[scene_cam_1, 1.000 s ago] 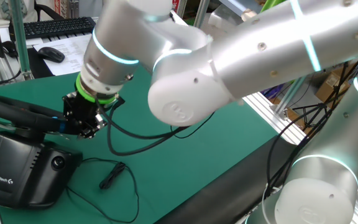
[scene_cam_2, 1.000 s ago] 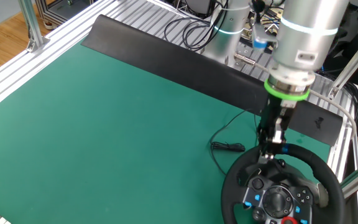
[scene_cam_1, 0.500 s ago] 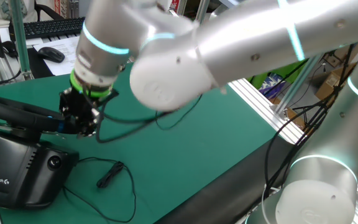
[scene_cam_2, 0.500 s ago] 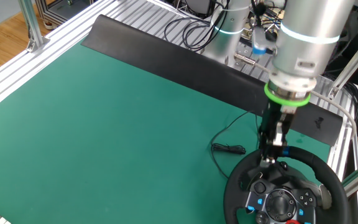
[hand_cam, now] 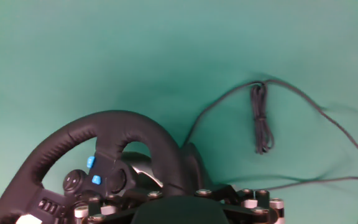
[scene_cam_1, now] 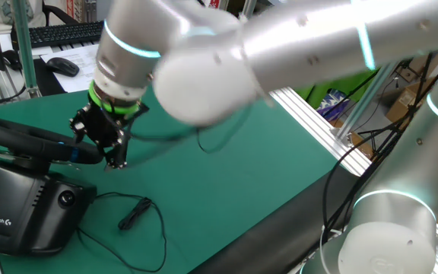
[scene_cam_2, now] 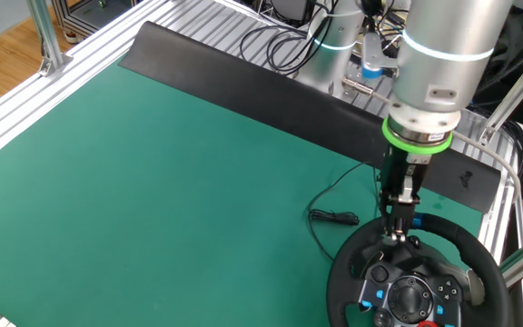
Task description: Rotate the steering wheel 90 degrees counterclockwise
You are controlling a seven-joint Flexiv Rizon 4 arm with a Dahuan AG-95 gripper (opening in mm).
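Observation:
The steering wheel (scene_cam_2: pixel 418 277), black with blue and red buttons on its spokes, sits on its boxy Logitech base (scene_cam_1: pixel 21 209) at the table's near right corner in the other fixed view. In one fixed view its rim (scene_cam_1: pixel 21 141) shows edge-on at the left. My gripper (scene_cam_2: pixel 398 236) points down onto the far top of the rim and is wide open; it also shows in one fixed view (scene_cam_1: pixel 103 148). In the hand view the rim (hand_cam: pixel 104 127) curves down under the gripper's body (hand_cam: pixel 173 211), and the fingertips are hidden.
A black cable with a bundled end (scene_cam_2: pixel 334 216) lies on the green mat just beside the wheel, also in the hand view (hand_cam: pixel 261 121). A black strip (scene_cam_2: pixel 271 86) runs along the mat's far edge. A keyboard (scene_cam_1: pixel 71 32) and mouse (scene_cam_1: pixel 63 66) lie beyond the table.
My wrist has turned about its axis while staying over the rim's top. The wheel's spokes and buttons have turned a little with it. The base has shifted slightly.

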